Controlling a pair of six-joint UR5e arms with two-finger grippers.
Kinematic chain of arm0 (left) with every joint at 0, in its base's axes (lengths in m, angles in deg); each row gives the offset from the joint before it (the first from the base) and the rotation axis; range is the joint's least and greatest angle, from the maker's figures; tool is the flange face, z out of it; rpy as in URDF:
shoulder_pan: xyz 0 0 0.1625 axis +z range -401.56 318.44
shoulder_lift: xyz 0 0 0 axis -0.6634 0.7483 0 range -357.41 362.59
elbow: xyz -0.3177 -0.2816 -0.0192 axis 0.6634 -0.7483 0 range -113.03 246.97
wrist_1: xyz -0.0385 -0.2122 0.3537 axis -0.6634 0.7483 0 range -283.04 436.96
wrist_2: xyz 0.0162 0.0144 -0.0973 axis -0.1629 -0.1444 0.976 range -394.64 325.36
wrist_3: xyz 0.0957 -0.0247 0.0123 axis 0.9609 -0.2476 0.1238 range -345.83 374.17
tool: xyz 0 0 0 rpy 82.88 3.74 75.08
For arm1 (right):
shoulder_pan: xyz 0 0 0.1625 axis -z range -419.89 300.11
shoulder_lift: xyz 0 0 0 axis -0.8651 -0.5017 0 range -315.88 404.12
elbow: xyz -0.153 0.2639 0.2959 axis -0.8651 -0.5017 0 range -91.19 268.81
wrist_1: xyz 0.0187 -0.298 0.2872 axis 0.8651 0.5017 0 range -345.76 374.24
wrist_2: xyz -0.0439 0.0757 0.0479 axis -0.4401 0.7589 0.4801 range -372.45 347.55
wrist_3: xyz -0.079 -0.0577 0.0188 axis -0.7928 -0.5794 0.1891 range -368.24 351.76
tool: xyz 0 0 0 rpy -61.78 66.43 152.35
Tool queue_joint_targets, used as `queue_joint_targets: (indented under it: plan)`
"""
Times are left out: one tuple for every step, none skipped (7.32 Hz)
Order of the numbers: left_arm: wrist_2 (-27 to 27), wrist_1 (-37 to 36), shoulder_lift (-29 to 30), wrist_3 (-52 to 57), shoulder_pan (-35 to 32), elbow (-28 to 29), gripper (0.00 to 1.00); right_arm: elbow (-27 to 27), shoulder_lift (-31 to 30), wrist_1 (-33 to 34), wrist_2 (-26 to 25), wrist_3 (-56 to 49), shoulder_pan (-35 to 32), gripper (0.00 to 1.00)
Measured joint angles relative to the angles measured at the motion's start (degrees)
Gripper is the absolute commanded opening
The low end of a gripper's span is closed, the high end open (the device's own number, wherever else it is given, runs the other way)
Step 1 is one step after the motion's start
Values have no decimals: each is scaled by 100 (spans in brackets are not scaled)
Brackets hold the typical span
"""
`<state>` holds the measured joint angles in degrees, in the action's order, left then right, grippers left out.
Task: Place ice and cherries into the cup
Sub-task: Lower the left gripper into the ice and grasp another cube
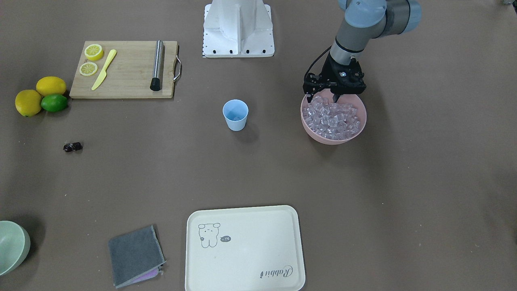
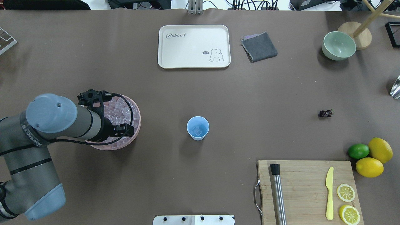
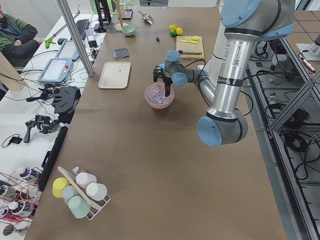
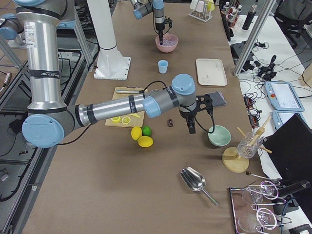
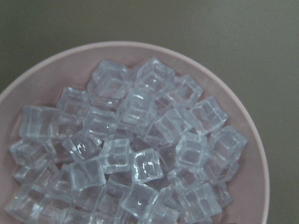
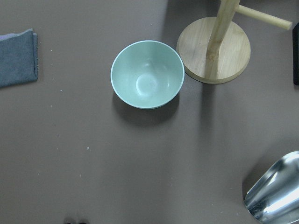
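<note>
The light-blue cup (image 1: 235, 115) stands upright mid-table, and the overhead view (image 2: 197, 128) shows one ice cube inside it. Many ice cubes (image 1: 333, 119) fill a pink bowl (image 1: 323, 139); the left wrist view shows them close up (image 5: 135, 149). My left gripper (image 1: 322, 99) is open and empty, its fingertips just above the ice at the bowl's robot-side rim. The dark cherries (image 1: 72, 147) lie on the table far from the cup and also show in the overhead view (image 2: 325, 113). My right gripper (image 4: 191, 127) hangs beside the cherries (image 4: 170, 122); it is open.
A cream tray (image 1: 242, 246) and a grey cloth (image 1: 135, 254) lie at the operators' edge. A pale green bowl (image 6: 147, 74), a wooden stand (image 6: 215, 49) and a metal scoop (image 6: 275, 196) are near the right gripper. A cutting board (image 1: 129, 68) holds lemon slices, a knife and a rod, with lemons and a lime (image 1: 54, 103) beside it.
</note>
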<state>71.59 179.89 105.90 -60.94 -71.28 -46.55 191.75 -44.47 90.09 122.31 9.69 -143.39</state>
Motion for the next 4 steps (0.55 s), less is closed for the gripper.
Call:
queue_joint_targets:
  plan:
    - [-4, -1, -14, -60, 36, 10, 87, 1, 0, 0, -4, -2, 4, 100]
    - [-22, -1, -18, -101, 62, 26, 83, 5, 0, 0, -8, -4, 6, 100]
    - [-82, 1, -17, -122, 80, 55, 77, 5, 0, 0, -9, -4, 7, 100]
    - [-151, 5, -8, -130, 95, 106, 75, 8, 0, 0, -11, -6, 8, 100]
